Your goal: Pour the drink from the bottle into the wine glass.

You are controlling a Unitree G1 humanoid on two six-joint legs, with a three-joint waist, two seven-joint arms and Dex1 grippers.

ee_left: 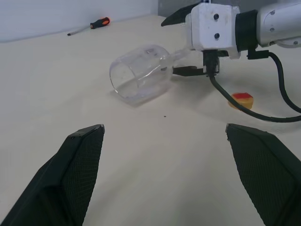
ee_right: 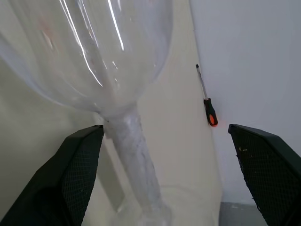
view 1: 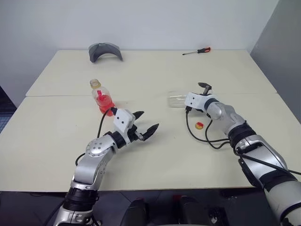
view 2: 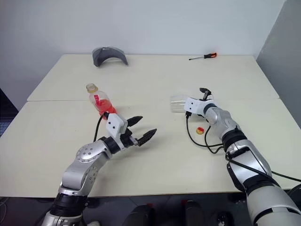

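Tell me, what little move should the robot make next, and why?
Probably shut the right gripper on the stem of the wine glass. The glass lies on its side on the table, and the open fingers already stand either side of its stem, so it needs gripping and standing up before the uncapped bottle can pour.

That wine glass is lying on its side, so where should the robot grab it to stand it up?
Probably by the stem. The wine glass lies tipped over with its bowl pointing away from the right gripper, whose open fingers already sit either side of the thin stem, coming from the foot end.
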